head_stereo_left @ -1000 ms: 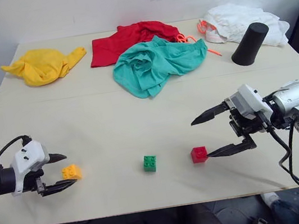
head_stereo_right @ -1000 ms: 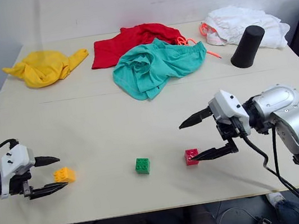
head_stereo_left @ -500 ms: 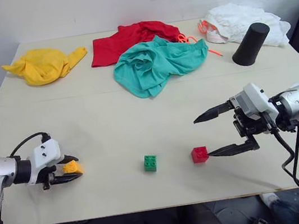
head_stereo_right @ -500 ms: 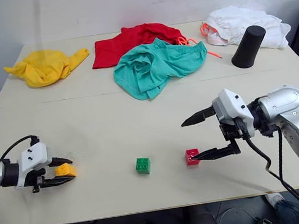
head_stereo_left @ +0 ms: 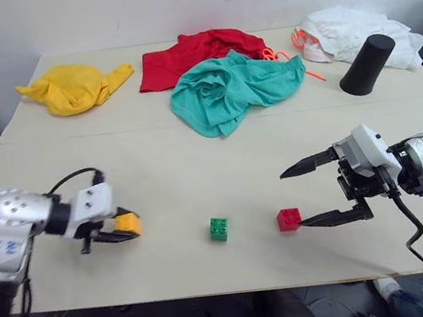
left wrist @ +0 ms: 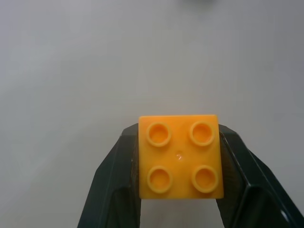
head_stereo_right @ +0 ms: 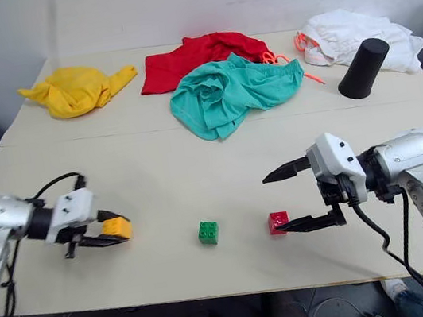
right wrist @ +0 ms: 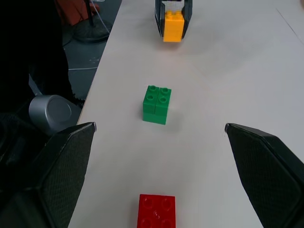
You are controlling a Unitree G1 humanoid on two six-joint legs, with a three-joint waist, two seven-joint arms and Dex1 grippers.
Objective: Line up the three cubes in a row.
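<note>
The left gripper (head_stereo_left: 123, 227) pinches the orange-yellow brick (head_stereo_left: 128, 223) left of the green brick (head_stereo_left: 218, 228), while the right gripper (head_stereo_left: 298, 195) stands spread beside the red brick (head_stereo_left: 288, 219).

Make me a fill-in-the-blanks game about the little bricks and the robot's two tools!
1. The left tool is shut on the ____ brick.
2. The brick lying between the orange-yellow brick and the red brick is ____.
3. The right tool is ____, with the red brick near its lower fingertip.
4. The black cylinder stands by the ____ cloth.

Missing words: orange-yellow; green; open; white
</note>
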